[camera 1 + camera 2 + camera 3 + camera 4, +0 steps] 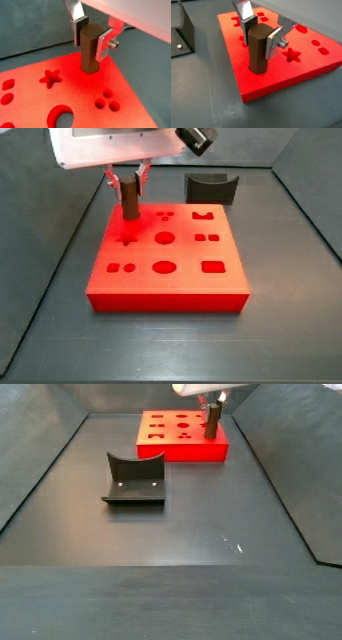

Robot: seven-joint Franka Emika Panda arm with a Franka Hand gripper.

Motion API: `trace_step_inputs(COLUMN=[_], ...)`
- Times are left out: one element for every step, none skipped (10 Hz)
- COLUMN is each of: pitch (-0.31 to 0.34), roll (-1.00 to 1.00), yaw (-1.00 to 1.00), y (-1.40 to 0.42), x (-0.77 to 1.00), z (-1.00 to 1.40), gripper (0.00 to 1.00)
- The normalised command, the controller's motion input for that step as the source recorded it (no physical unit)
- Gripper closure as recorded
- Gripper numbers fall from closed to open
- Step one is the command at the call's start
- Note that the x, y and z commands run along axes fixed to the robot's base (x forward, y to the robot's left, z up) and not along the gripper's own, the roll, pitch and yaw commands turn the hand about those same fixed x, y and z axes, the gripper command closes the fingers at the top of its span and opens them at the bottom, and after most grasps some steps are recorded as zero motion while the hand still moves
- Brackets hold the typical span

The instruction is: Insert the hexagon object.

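My gripper (261, 34) clenches the peg (257, 52) upright on the block (284, 75); I should align its flats and press straight down.

Gripper (130, 176) over red block (201, 293) — fixture (210, 188) well apart.

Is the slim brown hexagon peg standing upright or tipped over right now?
Upright. The slim brown hexagon peg stands vertical, its lower end on the red block, its top between the gripper fingers. Whether it sits in a hole: cannot tell.

A robot test lab — dark walled floor (174, 534), bare of clutter. The gripper (128, 173) hangs over a red block (167, 278) near the far left corner, well apart from the fixture (134, 481).
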Motion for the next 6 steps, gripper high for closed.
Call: trace_step_inputs(pitch=[0.000, 0.010, 0.064, 0.044, 0.010, 0.004], roll=[0.01, 0.05, 0.19, 0.27, 0.28, 0.28], yaw=[-0.01, 0.00, 0.00, 0.00, 0.00, 0.00], y=[0.00, -0.01, -0.18, -0.23, -0.19, -0.15], x=[0.00, 0.07, 0.11, 0.06, 0.08, 0.04], z=[-1.00, -1.00, -0.75, -0.72, -0.77, -0.77], gripper=[1.00, 1.00, 1.00, 1.00, 1.00, 1.00])
